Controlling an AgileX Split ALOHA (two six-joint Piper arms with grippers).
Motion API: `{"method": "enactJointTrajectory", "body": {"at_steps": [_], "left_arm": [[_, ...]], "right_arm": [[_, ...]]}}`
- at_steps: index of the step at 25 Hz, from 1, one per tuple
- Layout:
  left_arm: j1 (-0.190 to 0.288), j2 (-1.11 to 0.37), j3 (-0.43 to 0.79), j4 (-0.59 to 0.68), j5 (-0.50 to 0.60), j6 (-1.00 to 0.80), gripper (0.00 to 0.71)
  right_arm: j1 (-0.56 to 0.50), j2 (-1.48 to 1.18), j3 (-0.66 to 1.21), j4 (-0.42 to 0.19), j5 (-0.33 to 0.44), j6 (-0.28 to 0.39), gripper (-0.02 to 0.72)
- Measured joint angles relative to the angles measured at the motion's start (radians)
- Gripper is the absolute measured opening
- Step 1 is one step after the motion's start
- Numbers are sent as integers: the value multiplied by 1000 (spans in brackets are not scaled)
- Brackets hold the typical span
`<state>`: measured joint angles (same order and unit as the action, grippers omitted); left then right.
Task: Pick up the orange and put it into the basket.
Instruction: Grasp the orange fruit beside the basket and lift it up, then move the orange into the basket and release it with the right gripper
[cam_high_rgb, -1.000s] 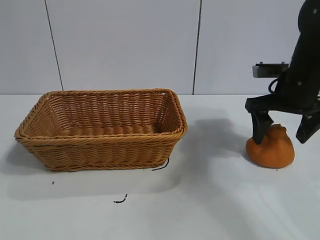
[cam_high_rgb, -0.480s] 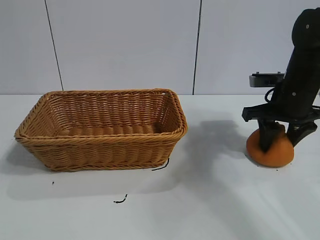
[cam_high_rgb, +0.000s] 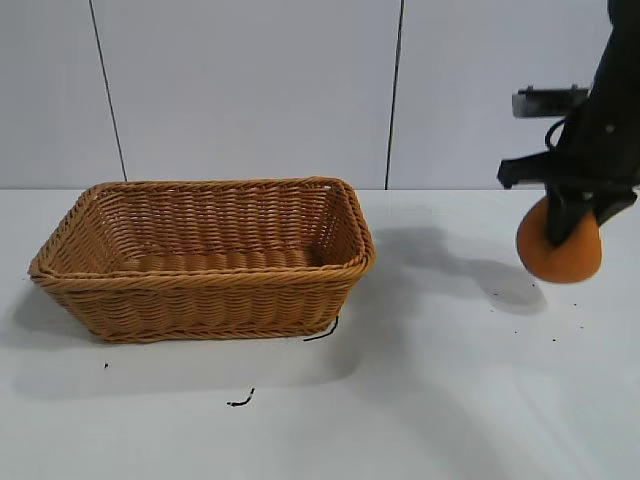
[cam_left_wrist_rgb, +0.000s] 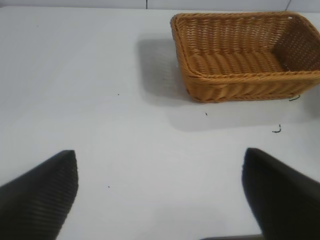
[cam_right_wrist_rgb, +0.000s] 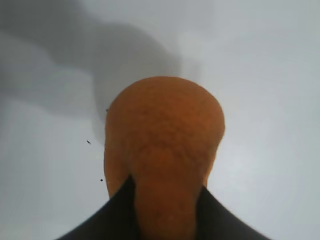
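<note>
Orange pinched in right gripper, hanging above table, well right of basket. Left gripper fingers spread wide, over bare table.

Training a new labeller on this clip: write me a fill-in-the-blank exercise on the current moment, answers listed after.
1. The right gripper is shut on the ____.
2. The orange hangs above the table, to the ____ of the basket in the exterior view.
3. The inside of the basket holds ____.
4. The left gripper has its fingers ____, away from the basket.

Missing words: orange; right; nothing; open
</note>
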<state>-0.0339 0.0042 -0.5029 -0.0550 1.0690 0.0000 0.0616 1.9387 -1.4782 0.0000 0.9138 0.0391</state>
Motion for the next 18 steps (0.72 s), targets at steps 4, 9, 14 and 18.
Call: {"method": "enactJointTrajectory", "body": {"at_steps": [4, 9, 14, 18], "left_arm": [[0, 0, 0, 0, 0, 0, 639], [0, 0, 0, 0, 0, 0, 639], [0, 0, 0, 0, 0, 0, 639], [0, 0, 0, 0, 0, 0, 639]], "right_arm": [[0, -21, -168, 0, 105, 0, 130], [0, -21, -280, 0, 161, 0, 130], [20, -19, -288, 42, 179, 0, 130], [104, -18, -294, 46, 171, 0, 130]]}}
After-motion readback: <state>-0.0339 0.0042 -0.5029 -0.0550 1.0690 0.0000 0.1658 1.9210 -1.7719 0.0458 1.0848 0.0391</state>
